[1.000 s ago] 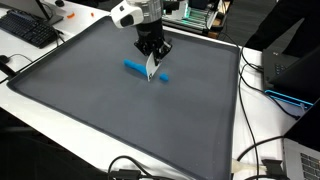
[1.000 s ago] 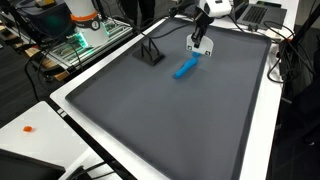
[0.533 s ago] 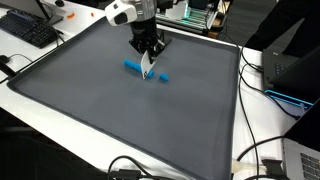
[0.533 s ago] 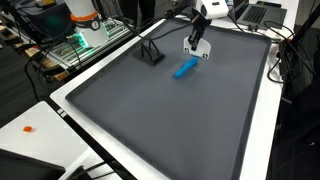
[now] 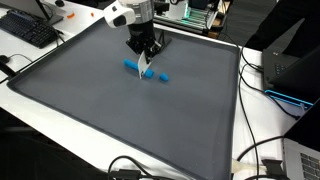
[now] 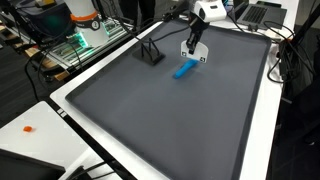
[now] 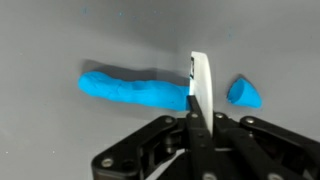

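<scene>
In an exterior view the claw (image 5: 146, 58) hangs over the far half of a grey mat (image 5: 110, 115) that covers most of the desk (image 5: 12, 50). Its fingers are pressed together on a thin white blade (image 5: 148, 69), which points down at the mat. A blue roll (image 5: 131, 66) lies flat under the blade, and a small blue piece (image 5: 163, 76) lies off one end of the roll, a little apart. A keyboard (image 5: 28, 28) sits off the mat at the far corner.

In an exterior view from another place the claw (image 6: 194, 47) stands near the mat's far edge, pinching the blade (image 6: 198, 57) above one end of the roll (image 6: 185, 69). The piece cannot be made out here. A black stand (image 6: 150, 54) rests on the mat (image 6: 170, 120) near the roll but clear of it. A small orange thing (image 6: 29, 128) lies on the white desk (image 6: 45, 112), well apart from the rest.

In the wrist view the claw (image 7: 197, 122) comes in from the bottom, its jaws clamped on the blade (image 7: 200, 82). The blade stands upright and edge-on at the right end of the roll (image 7: 135, 88), the end toward the piece (image 7: 244, 93). The roll lies lengthwise to the left. The piece sits near the blade without touching it. Whether the blade's edge meets the mat (image 7: 110, 35) cannot be told.
</scene>
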Robot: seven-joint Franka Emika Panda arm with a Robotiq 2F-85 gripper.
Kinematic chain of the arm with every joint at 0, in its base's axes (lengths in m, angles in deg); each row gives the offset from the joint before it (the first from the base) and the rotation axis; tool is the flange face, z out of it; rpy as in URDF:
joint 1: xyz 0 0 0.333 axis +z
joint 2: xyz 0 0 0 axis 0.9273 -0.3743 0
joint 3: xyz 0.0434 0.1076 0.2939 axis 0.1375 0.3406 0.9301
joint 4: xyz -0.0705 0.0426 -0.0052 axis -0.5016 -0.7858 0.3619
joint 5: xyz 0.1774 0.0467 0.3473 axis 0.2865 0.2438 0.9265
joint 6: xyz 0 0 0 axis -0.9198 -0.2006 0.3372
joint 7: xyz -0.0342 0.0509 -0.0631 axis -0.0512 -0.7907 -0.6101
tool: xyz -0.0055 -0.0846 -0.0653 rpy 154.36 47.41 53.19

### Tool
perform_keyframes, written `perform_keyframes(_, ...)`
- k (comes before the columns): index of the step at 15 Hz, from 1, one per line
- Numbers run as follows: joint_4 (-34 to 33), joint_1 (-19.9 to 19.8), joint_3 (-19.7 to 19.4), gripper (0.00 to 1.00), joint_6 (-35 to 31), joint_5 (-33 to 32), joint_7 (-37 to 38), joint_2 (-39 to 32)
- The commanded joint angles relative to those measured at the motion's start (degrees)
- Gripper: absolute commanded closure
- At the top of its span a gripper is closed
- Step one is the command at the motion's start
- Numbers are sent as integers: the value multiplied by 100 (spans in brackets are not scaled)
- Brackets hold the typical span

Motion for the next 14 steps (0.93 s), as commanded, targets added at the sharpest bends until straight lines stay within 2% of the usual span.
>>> perform_keyframes(1, 156, -2, -12, 99, -223, -97, -2, -36)
perform_keyframes(14, 217, 40, 2, 99, -448, -92, 72, -345)
